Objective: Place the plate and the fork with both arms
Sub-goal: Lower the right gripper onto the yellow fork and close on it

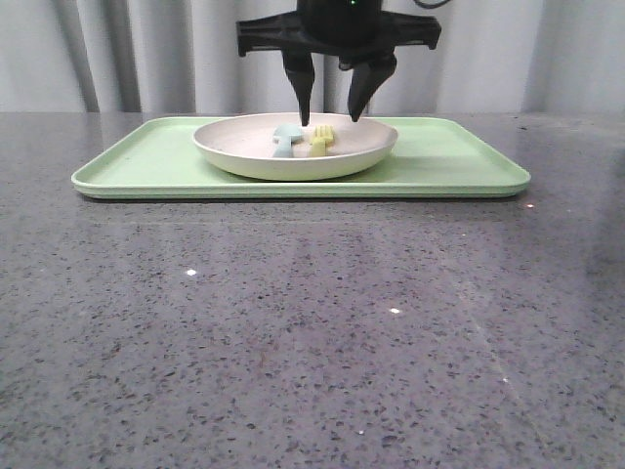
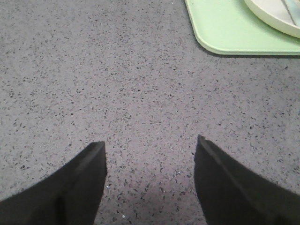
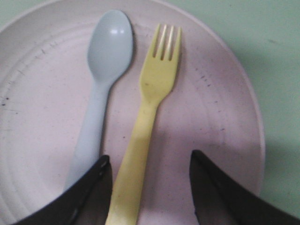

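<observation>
With the right gripper point(image 1: 329, 109) spread wide over the plate point(image 1: 295, 147) at upper centre of the tray point(image 1: 146, 161), its fingers straddle the fork point(image 3: 143, 136) so near the blue spoon point(image 3: 101, 84) they might pinch both, while the left gripper point(image 2: 150, 180) gapes empty

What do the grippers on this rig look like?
Both are matte black. The right gripper has a wide crossbar body and two tapering, pointed fingers. The left gripper shows the same dark, wedge-shaped fingers. No markings visible.
</observation>
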Action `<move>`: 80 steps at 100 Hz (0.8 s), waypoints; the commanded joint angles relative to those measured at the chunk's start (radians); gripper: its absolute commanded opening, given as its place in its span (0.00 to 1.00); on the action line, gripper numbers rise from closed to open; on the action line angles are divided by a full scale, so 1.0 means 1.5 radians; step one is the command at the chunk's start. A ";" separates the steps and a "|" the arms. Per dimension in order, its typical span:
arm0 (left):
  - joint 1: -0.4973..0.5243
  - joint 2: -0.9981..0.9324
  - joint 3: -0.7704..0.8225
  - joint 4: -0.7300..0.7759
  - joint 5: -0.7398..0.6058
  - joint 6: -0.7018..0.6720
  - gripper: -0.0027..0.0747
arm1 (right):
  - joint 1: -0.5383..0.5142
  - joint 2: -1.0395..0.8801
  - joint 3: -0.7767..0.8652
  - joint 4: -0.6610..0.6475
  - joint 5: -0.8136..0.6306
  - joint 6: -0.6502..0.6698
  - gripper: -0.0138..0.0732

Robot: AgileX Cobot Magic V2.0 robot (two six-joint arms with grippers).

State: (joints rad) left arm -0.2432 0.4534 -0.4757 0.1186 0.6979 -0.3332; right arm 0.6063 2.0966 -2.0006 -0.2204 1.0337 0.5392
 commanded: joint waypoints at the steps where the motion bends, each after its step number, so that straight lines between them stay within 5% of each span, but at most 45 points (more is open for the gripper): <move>1: 0.000 0.002 -0.018 -0.002 -0.046 -0.009 0.56 | -0.002 -0.030 -0.024 -0.025 -0.016 0.004 0.61; 80: 0.000 0.002 -0.018 -0.002 -0.046 -0.009 0.56 | -0.002 -0.018 -0.024 -0.011 -0.031 0.045 0.61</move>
State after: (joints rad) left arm -0.2432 0.4534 -0.4757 0.1186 0.6979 -0.3332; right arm 0.6063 2.1323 -2.0030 -0.2172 1.0260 0.5954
